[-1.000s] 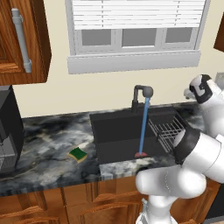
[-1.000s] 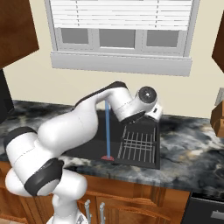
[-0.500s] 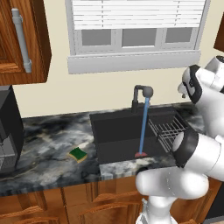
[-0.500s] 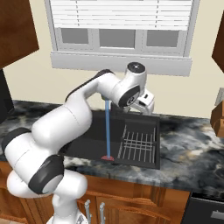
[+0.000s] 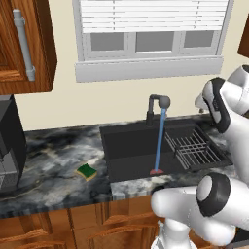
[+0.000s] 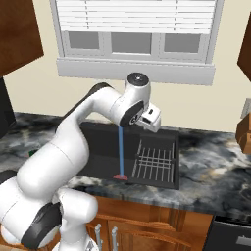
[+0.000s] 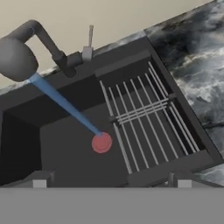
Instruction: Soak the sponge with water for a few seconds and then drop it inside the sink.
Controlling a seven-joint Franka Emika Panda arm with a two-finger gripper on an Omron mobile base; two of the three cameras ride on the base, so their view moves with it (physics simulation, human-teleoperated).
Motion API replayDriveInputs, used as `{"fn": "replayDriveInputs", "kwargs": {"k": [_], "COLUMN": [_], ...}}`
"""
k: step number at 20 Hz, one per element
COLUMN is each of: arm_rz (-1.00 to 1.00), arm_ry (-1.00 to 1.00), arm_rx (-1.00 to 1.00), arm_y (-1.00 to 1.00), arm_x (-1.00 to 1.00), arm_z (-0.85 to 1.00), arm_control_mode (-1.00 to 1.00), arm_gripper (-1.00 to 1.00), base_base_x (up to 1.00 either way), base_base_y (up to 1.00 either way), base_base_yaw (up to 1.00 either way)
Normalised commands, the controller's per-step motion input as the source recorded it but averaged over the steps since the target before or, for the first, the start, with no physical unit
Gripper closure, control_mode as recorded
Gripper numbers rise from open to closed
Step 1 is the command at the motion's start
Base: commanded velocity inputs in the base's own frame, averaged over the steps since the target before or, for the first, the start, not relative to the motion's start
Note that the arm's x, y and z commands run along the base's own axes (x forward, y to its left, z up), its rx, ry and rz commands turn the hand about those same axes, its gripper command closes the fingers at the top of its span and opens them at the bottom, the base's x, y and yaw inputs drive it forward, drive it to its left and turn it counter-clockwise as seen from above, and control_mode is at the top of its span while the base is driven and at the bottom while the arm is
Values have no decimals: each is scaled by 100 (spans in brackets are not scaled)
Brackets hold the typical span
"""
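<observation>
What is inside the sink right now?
In the sink: a wire rack, falling water and a red drain mark. The robot's arm hides its left part in the right base view.

Sponge (image 5: 87, 171) on counter (image 5: 53, 180) left of sink (image 5: 127, 146), rack (image 5: 193, 148) inside.

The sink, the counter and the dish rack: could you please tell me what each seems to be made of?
Sink: matte charcoal, perhaps composite or coated metal; no gleam shows.
Counter: polished stone, likely granite or marble, from its mottled grey-black veining.
Dish rack: thin grey metal wire, judging by its slim parallel bars.
</observation>
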Motion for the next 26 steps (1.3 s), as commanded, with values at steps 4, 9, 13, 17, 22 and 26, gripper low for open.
{"fn": "replayDriveInputs", "kwargs": {"k": [4,9,13,17,22,26], "arm_rz": [6,7,7,7,10,15], "arm_ry": [-7,0,0,0,0,0], "arm_rx": [0,0,0,0,0,0], "arm_y": [48,59,61,61,54,51], "arm_x": [-50,-30,-23,-26,-25,-21], "arm_z": [-1,0,0,0,0,0], "arm_control_mode": [-100,-100,-100,-100,-100,-100], "arm_gripper": [-100,-100,-100,-100,-100,-100], "base_base_x": [0,0,0,0,0,0], "base_base_y": [0,0,0,0,0,0], "base_base_yaw": [0,0,0,0,0,0]}}
